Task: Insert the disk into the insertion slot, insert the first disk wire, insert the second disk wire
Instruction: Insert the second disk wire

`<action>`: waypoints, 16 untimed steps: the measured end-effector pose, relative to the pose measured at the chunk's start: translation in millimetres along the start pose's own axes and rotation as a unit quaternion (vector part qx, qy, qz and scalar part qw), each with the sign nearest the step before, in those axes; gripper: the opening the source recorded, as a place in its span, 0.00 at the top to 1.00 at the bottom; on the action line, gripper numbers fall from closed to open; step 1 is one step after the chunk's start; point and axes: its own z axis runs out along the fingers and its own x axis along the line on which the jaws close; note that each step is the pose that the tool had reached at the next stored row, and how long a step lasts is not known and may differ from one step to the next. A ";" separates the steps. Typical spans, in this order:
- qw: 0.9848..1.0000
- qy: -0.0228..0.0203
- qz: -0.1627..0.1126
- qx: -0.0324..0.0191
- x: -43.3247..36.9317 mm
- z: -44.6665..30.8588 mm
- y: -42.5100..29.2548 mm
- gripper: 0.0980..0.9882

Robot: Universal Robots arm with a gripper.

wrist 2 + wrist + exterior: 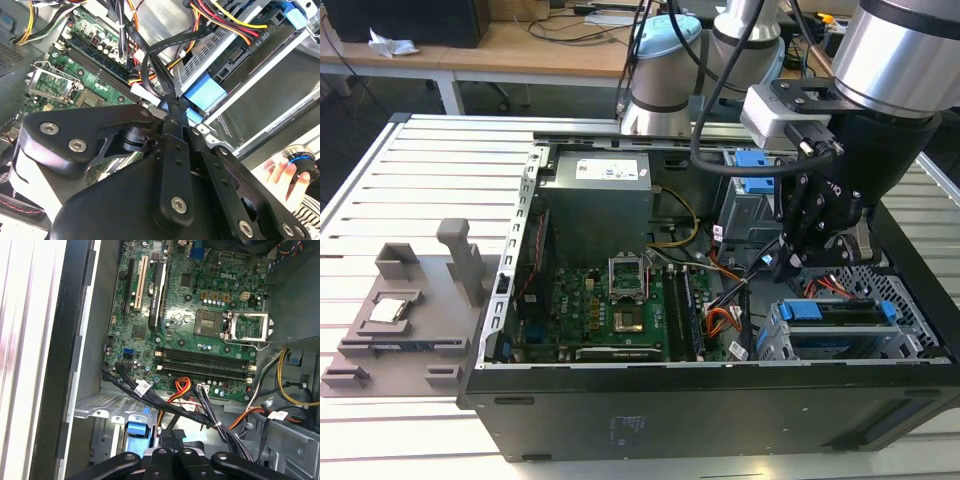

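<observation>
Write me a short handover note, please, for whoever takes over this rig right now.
Gripper: shut on a black wire, just beside the slot.
Disk: sits in the slot.
Done: disk insertion, by the look of it.
Unclear: coloured wires reach the disk's end, but I cannot tell whether they are seated.
Left: the held wire is not yet plugged in.
Note: a person's hand is near the arm in the second wrist view.
</observation>
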 end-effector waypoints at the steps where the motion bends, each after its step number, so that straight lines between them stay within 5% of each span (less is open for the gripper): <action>1: 1.000 0.000 0.000 0.000 0.0 0.0 0.0 0.99; 4: 1.000 0.000 0.000 0.000 0.0 0.0 0.0 0.98; 7: 1.000 0.000 0.000 0.000 -0.1 -1.1 0.2 0.77; 9: 1.000 0.000 0.000 0.001 -0.5 -3.9 4.1 0.77; 10: 1.000 -0.010 0.000 0.002 -1.6 -3.6 12.7 0.77; 11: 1.000 -0.014 -0.001 0.003 -1.9 -3.4 16.1 0.77; 16: 1.000 -0.018 -0.003 0.004 -1.8 -2.4 19.5 0.77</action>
